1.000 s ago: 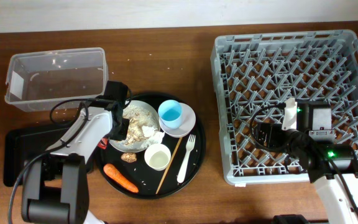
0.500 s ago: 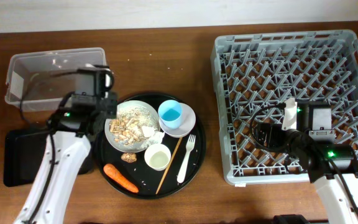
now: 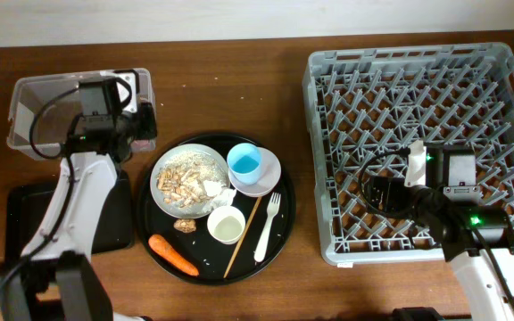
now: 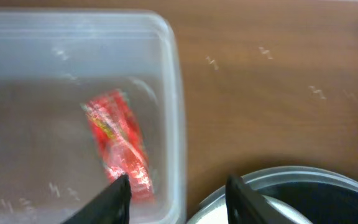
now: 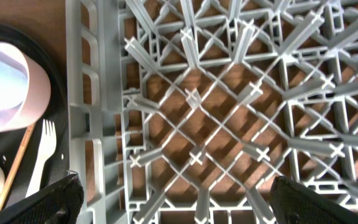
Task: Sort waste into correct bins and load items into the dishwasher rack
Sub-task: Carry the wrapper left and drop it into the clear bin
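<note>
Orange, the small carrot (image 3: 172, 254) lies nearest us on the large round black tray (image 3: 205, 260), and beyond it the white round plate (image 3: 156, 183) holds beige grainy food scraps (image 3: 184, 174). Farther back, our left gripper (image 4: 176, 183) hovers at the edge of the clear rectangular plastic tub (image 3: 52, 82), jaws parted and empty, the red crinkled snack wrapper (image 4: 117, 146) lying inside. Our right gripper (image 5: 174, 183) hangs wide open, empty, above the large grey plastic dishwasher rack (image 3: 400, 55). We judge the wrapper sorted; next we must reach for other waste.

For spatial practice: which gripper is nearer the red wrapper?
Left. The left gripper hangs over the edge of the clear tub, beside the red wrapper; the right gripper is over the dishwasher rack.
</note>
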Controlling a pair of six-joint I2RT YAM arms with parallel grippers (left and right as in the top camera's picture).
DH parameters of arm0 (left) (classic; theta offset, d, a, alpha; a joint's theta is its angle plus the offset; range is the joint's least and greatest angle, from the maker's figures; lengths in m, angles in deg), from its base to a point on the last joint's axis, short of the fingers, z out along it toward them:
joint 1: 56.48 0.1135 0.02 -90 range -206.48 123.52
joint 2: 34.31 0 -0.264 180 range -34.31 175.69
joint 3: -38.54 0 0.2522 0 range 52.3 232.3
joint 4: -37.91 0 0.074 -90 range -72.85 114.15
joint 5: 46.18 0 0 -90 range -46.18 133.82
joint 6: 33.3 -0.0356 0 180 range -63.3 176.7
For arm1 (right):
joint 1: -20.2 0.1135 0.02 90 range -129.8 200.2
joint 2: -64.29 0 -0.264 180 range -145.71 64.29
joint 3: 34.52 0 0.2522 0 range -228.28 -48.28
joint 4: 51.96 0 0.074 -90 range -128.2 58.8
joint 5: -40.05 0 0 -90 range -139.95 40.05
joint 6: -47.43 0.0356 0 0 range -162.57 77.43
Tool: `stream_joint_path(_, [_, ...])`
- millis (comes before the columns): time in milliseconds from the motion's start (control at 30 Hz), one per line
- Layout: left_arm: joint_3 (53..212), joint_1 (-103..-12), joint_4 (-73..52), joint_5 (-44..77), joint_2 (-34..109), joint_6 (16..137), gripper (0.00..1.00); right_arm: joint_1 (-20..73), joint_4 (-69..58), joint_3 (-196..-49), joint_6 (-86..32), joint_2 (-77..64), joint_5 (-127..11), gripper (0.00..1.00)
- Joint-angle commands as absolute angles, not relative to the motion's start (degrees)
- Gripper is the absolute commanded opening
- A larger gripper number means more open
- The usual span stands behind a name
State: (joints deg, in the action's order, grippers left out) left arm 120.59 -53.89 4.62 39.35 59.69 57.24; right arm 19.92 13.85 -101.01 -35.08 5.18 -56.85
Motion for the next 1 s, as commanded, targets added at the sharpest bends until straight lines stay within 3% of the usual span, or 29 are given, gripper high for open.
stream_joint_path(0, [121.6,-58.3,-12.0,23.2,56.6,61.5,0.47,20.1,13.9,-102.2,-35.2,5.4,-56.8,0.99])
stream_joint_path(100, [119.1,-66.9,-18.2,24.8,62.6,61.7,0.48,20.1,14.0,-102.2,-35.2,5.4,-56.8,0.99])
stream_joint_path(367, [119.0,-68.1,-21.5,27.1,68.5,61.7,0.38,20.1,15.0,-102.2,-35.2,5.4,-56.8,0.99])
stream_joint_path(400, [119.0,-68.1,-22.0,27.1,68.9,61.7,0.33,20.1,15.0,-102.2,-35.2,5.4,-56.8,0.99])
stream_joint_path(467, [119.0,-68.1,-22.0,27.1,69.1,61.7,0.09,20.1,15.0,-102.2,-35.2,5.4,-56.8,0.99])
stream_joint_path(533, [119.0,-68.1,-21.7,27.1,69.1,61.6,0.0,20.1,15.0,-102.2,-35.2,5.4,-56.8,0.99])
stream_joint_path(733, [127.8,-64.5,-27.7,27.3,65.1,61.4,0.0,20.1,15.0,-102.2,-35.2,5.4,-56.8,0.99])
stream_joint_path(967, [140.2,-55.5,-29.8,38.5,57.9,61.0,0.0,20.1,15.0,-102.2,-35.2,5.4,-56.8,0.99])
